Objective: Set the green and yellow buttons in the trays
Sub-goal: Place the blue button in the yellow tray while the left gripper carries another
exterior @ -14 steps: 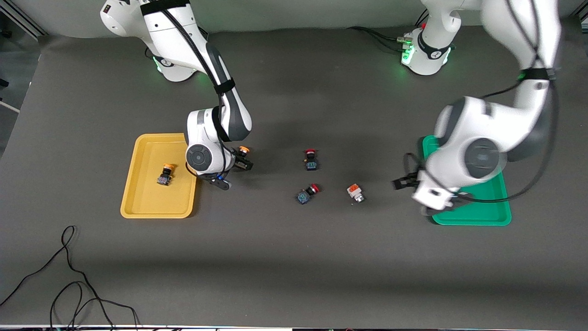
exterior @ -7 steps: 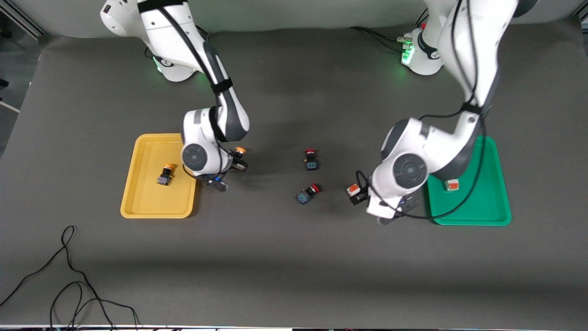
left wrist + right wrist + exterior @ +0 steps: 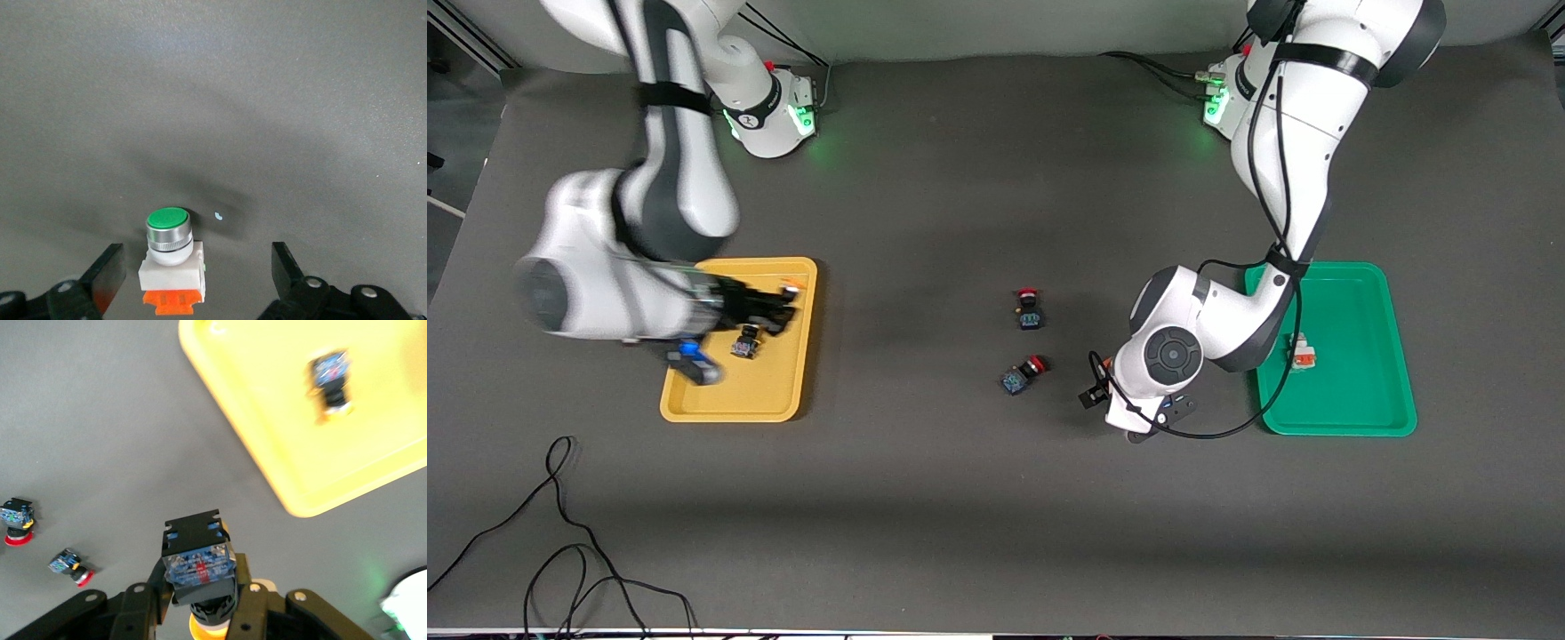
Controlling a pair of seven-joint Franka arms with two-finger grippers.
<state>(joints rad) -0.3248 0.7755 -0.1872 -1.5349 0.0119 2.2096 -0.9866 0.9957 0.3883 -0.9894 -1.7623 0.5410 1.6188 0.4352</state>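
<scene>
My right gripper hangs over the yellow tray, shut on a yellow-capped button with a black-and-blue body. A second yellow button lies in that tray. My left gripper is low over the table beside the green tray. Its fingers stand open on either side of a green-capped, white-bodied button with an orange block. In the front view the left arm hides most of this button. A matching white button lies in the green tray.
Two red-capped black buttons lie mid-table between the trays. A loose black cable lies near the front edge at the right arm's end.
My right arm has carried the yellow button from beside the yellow tray to over it. My left arm has swung from over the green tray to the white button on the table.
</scene>
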